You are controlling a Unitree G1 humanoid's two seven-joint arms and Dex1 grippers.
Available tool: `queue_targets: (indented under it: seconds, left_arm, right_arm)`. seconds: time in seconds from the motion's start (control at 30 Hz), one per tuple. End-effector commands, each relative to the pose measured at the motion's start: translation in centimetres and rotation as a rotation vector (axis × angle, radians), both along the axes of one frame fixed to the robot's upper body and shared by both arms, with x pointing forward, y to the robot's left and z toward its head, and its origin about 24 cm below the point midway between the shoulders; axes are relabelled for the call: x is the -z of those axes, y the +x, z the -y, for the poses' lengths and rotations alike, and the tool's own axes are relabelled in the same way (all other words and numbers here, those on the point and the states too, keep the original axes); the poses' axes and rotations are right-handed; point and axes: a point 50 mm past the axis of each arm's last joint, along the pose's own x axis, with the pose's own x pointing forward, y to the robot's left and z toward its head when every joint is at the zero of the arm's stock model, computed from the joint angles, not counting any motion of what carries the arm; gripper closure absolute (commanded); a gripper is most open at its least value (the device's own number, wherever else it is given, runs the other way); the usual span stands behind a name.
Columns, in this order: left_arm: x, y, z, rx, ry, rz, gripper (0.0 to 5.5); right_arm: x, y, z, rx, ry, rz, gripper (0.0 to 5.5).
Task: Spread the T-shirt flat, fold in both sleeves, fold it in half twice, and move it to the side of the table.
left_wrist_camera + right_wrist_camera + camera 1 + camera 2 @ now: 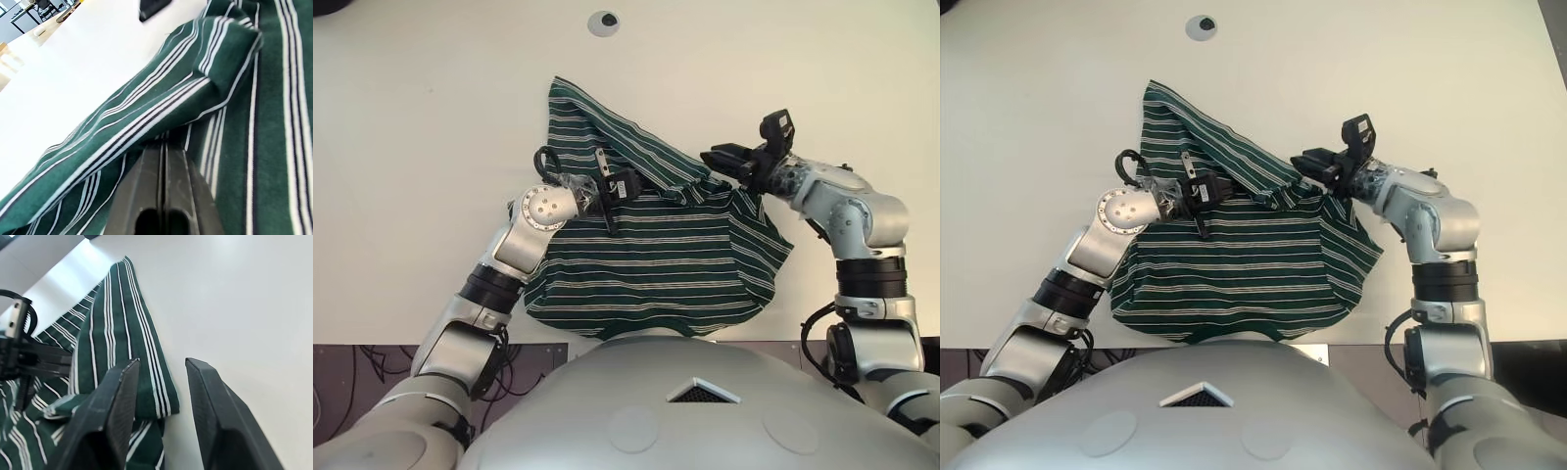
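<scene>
1. T-shirt (646, 264): dark green with thin white and dark stripes, lying crumpled on the white bench (421, 108), close to the bench's near edge and between the two arms
2. Shirt not flat. The near part is spread in a wide, rounded sheet. The far part is drawn into a pointed flap with its corner toward the far left. A thick ridge of folded cloth runs from that corner down toward the right side
3. Left arm: comes in from the near left with the elbow bent and the wrist turned inward, so the gripper points right across the shirt
4. Left gripper (625, 184): sits over the shirt's left-centre, on the near side of the ridge. Its fingers (146, 181) are pressed together, with only a thin seam between them in the left wrist view. The tips run in under a fold of cloth, and I cannot tell whether any cloth is caught
5. Right arm: upright at the shirt's right edge, elbow sharply bent, forearm reaching left
6. Right gripper (161, 362): part open at the right end of the ridge. The folded striped edge lies under and just beyond the gap, with bare bench beside it. Contact with the cloth cannot be judged
7. Round grey grommet (603, 22): set in the far bench, well apart from the shirt
</scene>
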Motion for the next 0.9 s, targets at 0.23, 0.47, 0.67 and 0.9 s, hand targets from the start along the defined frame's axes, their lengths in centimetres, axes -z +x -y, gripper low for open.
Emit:
queue_targets:
  seconds: [0.23, 0.47, 0.67, 0.9]
  left_arm:
    - [1.4, -0.7, -0.5, -0.009, 0.059, -0.053, 5.50]
    - [1.4, -0.7, -0.5, -0.007, 0.062, -0.051, 5.50]
    - [2.1, -2.2, -0.5, 0.110, 0.118, -0.087, 5.50]
    - [4.5, -5.3, -2.1, 0.323, 0.321, -0.185, 5.50]
  right_arm:
    - [1.4, -0.9, 0.1, -0.057, -0.084, -0.051, 3.97]
    - [1.4, -0.9, 0.0, -0.059, -0.088, -0.036, 5.03]
    - [0.4, 0.0, 0.1, -0.016, -0.099, 0.073, 5.49]
    - [-0.3, 1.7, 1.5, 0.111, -0.087, 0.122, 5.50]
